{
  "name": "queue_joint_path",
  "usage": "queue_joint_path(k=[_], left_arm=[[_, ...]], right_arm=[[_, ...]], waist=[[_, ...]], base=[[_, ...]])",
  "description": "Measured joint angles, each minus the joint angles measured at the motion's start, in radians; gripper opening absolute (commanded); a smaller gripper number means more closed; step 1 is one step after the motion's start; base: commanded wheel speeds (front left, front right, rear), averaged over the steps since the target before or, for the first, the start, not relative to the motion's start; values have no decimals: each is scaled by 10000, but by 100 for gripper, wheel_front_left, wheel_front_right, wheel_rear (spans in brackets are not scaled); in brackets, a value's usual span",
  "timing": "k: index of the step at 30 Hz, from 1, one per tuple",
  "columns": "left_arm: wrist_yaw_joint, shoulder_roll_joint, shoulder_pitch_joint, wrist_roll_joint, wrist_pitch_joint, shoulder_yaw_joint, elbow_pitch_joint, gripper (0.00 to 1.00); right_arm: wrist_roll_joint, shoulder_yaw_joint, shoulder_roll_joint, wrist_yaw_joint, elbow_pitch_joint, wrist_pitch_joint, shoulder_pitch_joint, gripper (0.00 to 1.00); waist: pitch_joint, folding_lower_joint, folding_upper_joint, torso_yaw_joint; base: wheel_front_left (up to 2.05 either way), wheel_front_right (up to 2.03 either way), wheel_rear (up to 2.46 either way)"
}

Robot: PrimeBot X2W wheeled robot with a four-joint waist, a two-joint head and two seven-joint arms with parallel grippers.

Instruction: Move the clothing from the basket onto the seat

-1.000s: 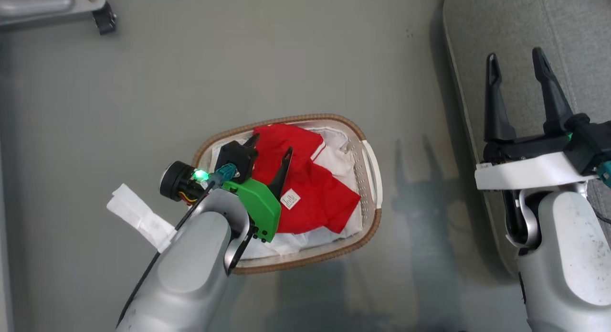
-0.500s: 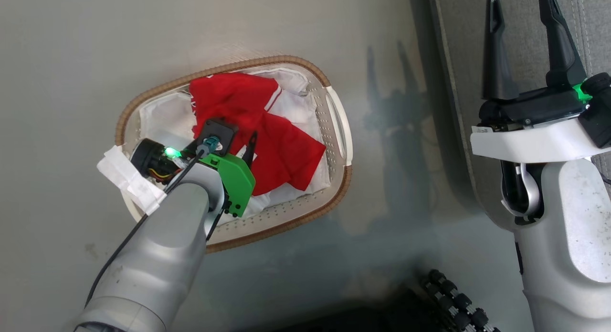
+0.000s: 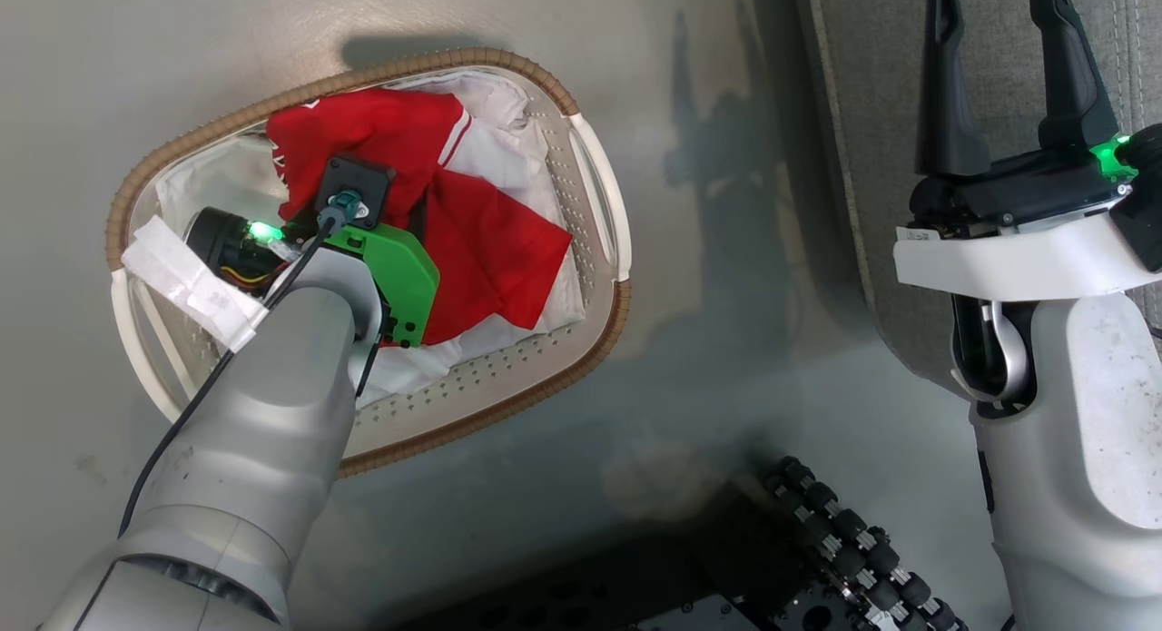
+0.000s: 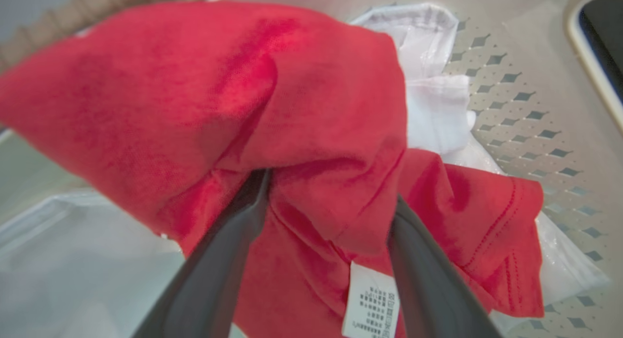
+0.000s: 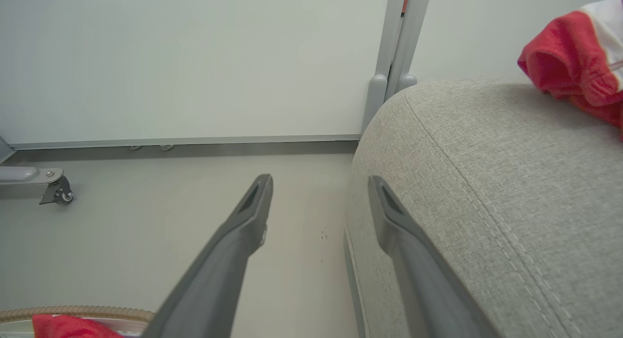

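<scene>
The grey floor [image 3: 182,32] carries the basket [image 3: 595,186], which stands near the seat [image 3: 862,132] without touching it. A wheeled metal leg [image 5: 53,187] rests on the floor near the wall [image 5: 194,61]. A red garment [image 5: 569,61] lies on the seat.

matt red cloth clothing [image 4: 204,95]

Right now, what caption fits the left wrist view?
Left gripper, open, straddling a fold of red clothing inside the basket.
</scene>
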Motion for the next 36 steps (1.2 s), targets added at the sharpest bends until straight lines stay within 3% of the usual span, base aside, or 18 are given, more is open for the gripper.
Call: queue_joint_path(k=[1,2,3,10,18,36], left_arm=[[-8,-6,-34,-6,-15,-19,19,40],[-23,-10,-51,-35,-56,-27,35,7],[-79,-10,-54,-82,-104,-33,38,0],[-343,-52,52,-314,-349,-107,-282,0],[-506,-54,619,-205,-414,-441,-1563,0],[-725,825,2239,151,-422,-1367,-4924,0]], right_arm=[[0,-6,0,0,10,0,-3,100],[2,-8,0,0,27,0,-7,100],[4,-6,2,0,46,0,-10,100],[59,-44,4,0,336,0,-16,100],[-121,-255,10,0,1267,0,254,100],[-660,-700,13,0,3760,2,2728,100]], waist=[[29,0,0,-11],[34,0,0,-6],[19,0,0,4],[-319,0,0,185],[-1226,-1,0,511],[-5230,-2,0,1490]], base=[[0,0,0],[0,0,0],[0,0,0],[0,0,0],[0,0,0],[0,0,0]])
